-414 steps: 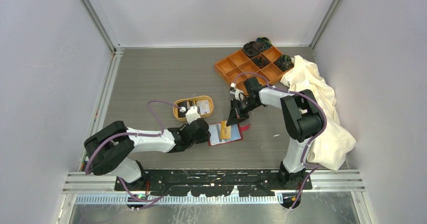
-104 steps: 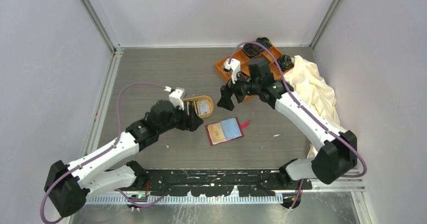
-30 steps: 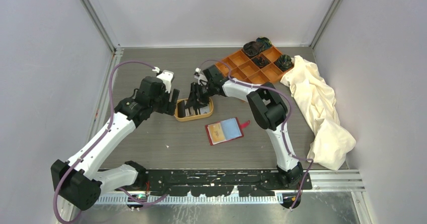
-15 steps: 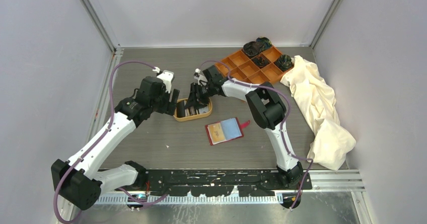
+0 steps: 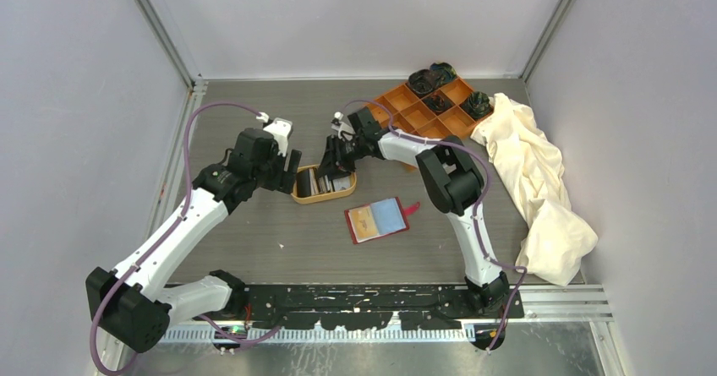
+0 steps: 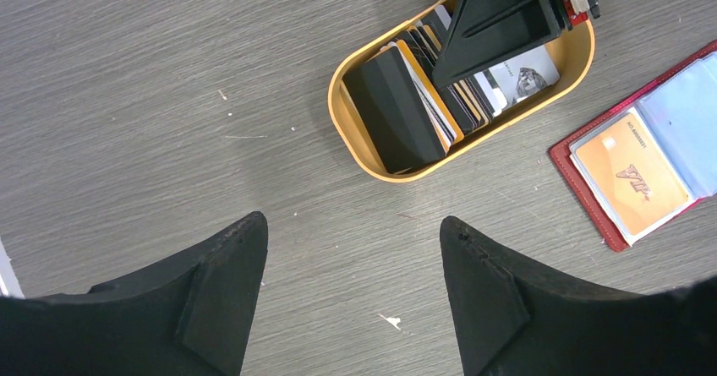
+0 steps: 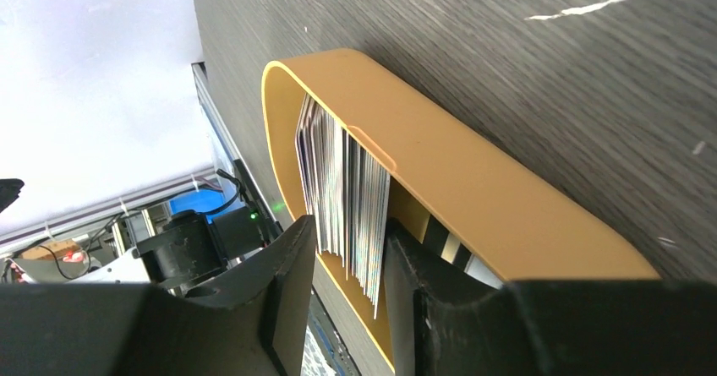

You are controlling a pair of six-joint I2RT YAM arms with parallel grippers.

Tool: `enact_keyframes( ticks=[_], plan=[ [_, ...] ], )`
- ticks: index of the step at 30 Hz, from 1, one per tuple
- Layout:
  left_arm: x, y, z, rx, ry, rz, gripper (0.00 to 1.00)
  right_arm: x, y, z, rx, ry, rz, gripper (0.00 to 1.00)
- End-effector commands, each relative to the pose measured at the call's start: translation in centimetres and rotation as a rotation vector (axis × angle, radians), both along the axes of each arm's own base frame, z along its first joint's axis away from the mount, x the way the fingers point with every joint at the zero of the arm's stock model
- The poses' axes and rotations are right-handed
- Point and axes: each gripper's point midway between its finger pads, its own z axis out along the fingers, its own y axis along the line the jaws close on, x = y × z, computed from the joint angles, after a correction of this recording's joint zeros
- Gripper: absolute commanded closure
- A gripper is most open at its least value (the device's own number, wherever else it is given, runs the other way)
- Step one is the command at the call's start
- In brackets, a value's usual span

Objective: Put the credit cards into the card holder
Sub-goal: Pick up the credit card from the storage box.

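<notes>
The credit cards stand on edge in an oval tan dish. My right gripper reaches into the dish, one finger on each side of a bunch of cards, touching both sides. From above, the right gripper sits over the dish. The card holder lies open on the table, red-edged with blue lining, one orange card in its left slot. My left gripper hangs open over bare table just left of the dish, holding nothing.
An orange compartment tray with dark items stands at the back right. A cream cloth is heaped along the right side. White walls enclose the table on three sides.
My right gripper's jaws have widened around the cards in the dish and it shifted slightly to the right. The dish stayed where it was. The left arm has risen, moved left and opened its gripper.
</notes>
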Motion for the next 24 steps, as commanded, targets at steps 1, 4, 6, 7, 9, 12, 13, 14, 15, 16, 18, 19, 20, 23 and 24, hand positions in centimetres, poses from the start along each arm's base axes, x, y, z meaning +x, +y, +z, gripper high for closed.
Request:
enact_keyframes(
  ticks=[1,4,6,7,9,12,13,14,15,16,18,19,20,23,24],
  plan=[
    [0.4,0.3,0.4,0.009,-0.022,-0.002,0.25,0.5,0.3,3.8,0.073,-0.070,0.012,0.61],
    [0.4,0.3,0.4,0.009,-0.022,-0.002,0.25,0.9,-0.2,3.5,0.048,-0.082,0.002,0.63],
    [0.4,0.3,0.3,0.010,-0.021,-0.002,0.25,1.2,-0.6,3.5,0.039,-0.084,-0.008,0.64],
    [0.4,0.3,0.3,0.010,-0.020,-0.002,0.25,1.3,-0.8,3.5,0.036,-0.085,-0.014,0.66],
    [0.4,0.3,0.3,0.010,-0.019,-0.003,0.25,1.6,-1.0,3.5,0.033,-0.087,-0.024,0.67],
    [0.4,0.2,0.3,0.009,-0.018,-0.003,0.25,1.8,-1.4,3.4,0.022,-0.092,-0.032,0.70],
    [0.4,0.2,0.2,0.010,-0.017,-0.004,0.26,1.8,-1.5,3.4,0.019,-0.093,-0.033,0.70],
    [0.4,0.2,0.1,0.011,-0.014,-0.004,0.25,1.9,-1.5,3.4,0.016,-0.096,-0.034,0.71],
    [0.4,0.3,0.1,0.011,-0.014,-0.003,0.26,1.9,-1.6,3.4,0.015,-0.098,-0.034,0.74],
    [0.4,0.2,0.1,0.011,-0.013,-0.005,0.25,1.9,-1.7,3.4,0.011,-0.101,-0.035,0.76],
    [0.4,0.3,0.1,0.012,-0.013,-0.004,0.26,1.9,-1.8,3.2,0.002,-0.101,-0.037,0.80],
    [0.4,0.3,0.1,0.013,-0.013,-0.003,0.26,2.0,-1.9,3.1,-0.004,-0.103,-0.039,0.82],
    [0.4,0.3,0.0,0.013,-0.012,-0.003,0.26,2.0,-2.0,3.1,-0.007,-0.106,-0.040,0.85],
    [0.4,0.3,0.1,0.013,-0.012,-0.003,0.26,2.2,-2.3,3.1,-0.020,-0.115,-0.047,0.90],
    [0.4,0.3,0.1,0.014,-0.012,-0.004,0.26,2.2,-2.4,3.1,-0.026,-0.120,-0.047,0.92]
  ],
)
